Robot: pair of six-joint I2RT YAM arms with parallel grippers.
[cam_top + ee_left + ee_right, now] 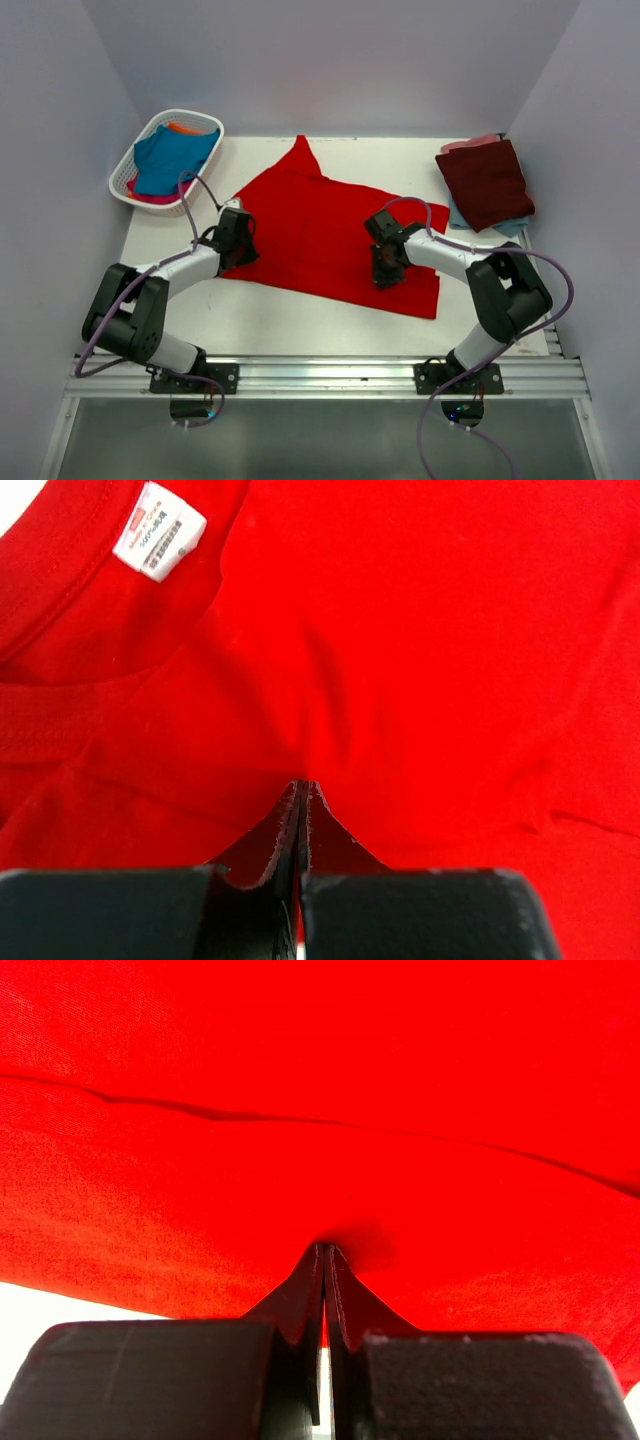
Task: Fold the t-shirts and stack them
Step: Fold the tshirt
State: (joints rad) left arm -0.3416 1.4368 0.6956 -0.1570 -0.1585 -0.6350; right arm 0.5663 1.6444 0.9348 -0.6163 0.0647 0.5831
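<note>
A large bright red t-shirt [320,225] lies spread on the white table, one sleeve pointing to the back. My left gripper [240,250] is moving at its left edge near the collar, jaws shut, pinching the red cloth [420,660] at the tips [302,786]; the white neck label [160,530] shows beside it. On the shirt's right part, my right gripper [385,268] is shut with a pucker of red cloth [330,1080] at its tips [323,1248]. A folded dark maroon t-shirt [487,180] tops a stack at the back right.
A white lattice basket [120,180] at the back left holds a teal blue t-shirt [170,158], an orange one [185,127] and a pink one [150,196]. Pale blue cloth [460,217] and pink cloth [470,143] peek from under the maroon shirt. Grey walls enclose the table.
</note>
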